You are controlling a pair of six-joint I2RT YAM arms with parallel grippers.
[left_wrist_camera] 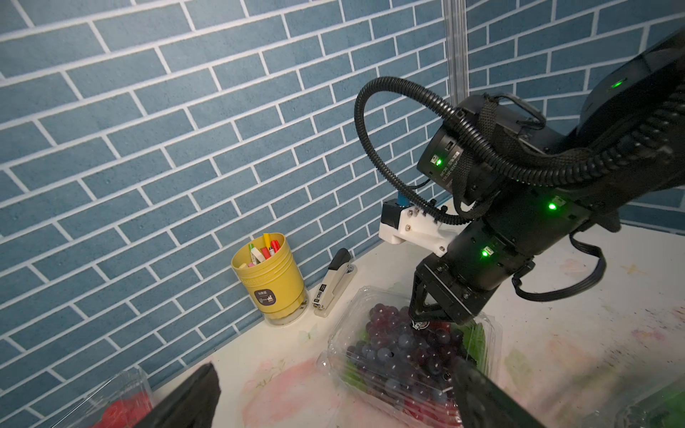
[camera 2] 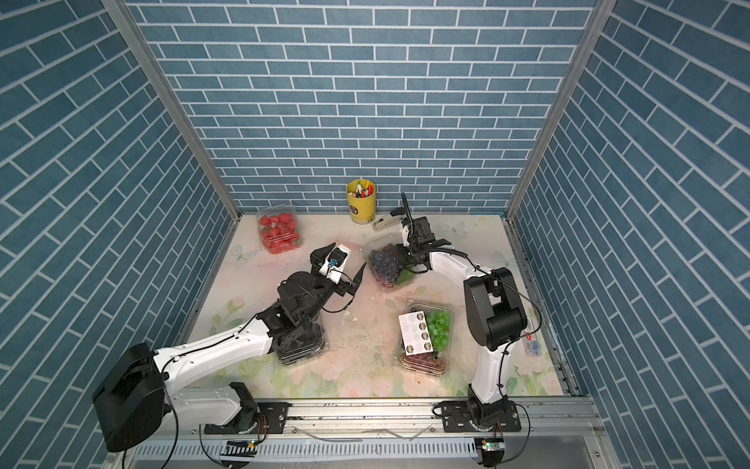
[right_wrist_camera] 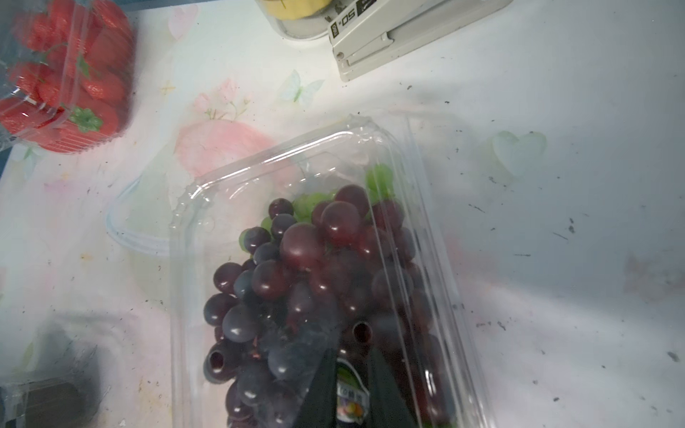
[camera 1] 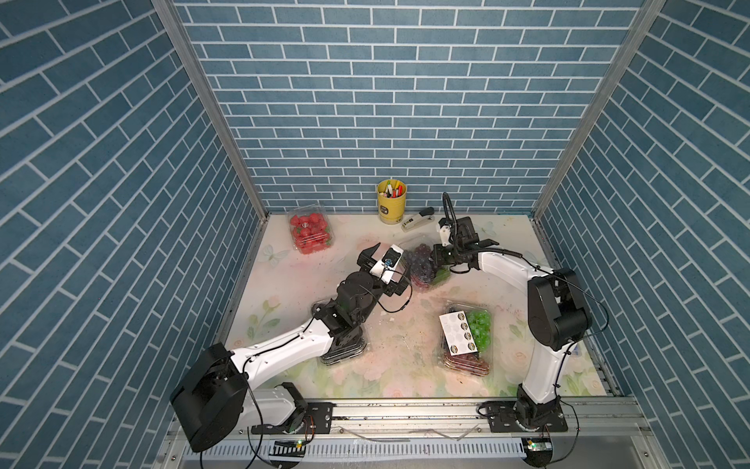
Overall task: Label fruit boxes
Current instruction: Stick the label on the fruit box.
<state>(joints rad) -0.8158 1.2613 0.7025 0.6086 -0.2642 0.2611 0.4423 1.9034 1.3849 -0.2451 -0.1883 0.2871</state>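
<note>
**Entry: fruit box being labelled**

- Purple-grape box [right_wrist_camera: 333, 259]: clear clamshell with the lid shut. It lies at a slant, just above centre of the table [camera 1: 406, 377] in both top views.
- Right gripper [left_wrist_camera: 419, 321]: fingers narrow, pinching a round sticker [right_wrist_camera: 350, 402]. The tips are down on the lid at the box's right end.
- Left gripper [camera 2: 345, 258]: fingers wide and empty, just left of the box. Whether it touches the box cannot be told.
- Step, as judged: fixing the label to the lid.
- Method advised:
  - Press the sticker flat on a smooth patch of lid.
  - Part the fingers only once it clings, then lift straight up.
  - The thin lid will likely flex and the box may slide, so the left gripper could steady its left edge.
- Other boxes:
  - Strawberry box [camera 1: 309, 232], upper left.
  - Black-fruit box [camera 1: 345, 355], lower left, under the left arm.
  - Mixed-grape box [camera 1: 481, 329], lower right, with the sticker sheet [camera 1: 454, 325] lying on it.
- Room:
  - Tight above the grape box, where the yellow pen cup [camera 1: 391, 201] and stapler [camera 1: 418, 218] stand near the back wall.
  - Open floor lies at lower centre, between the two lower boxes, and suits a withdrawal.
</note>
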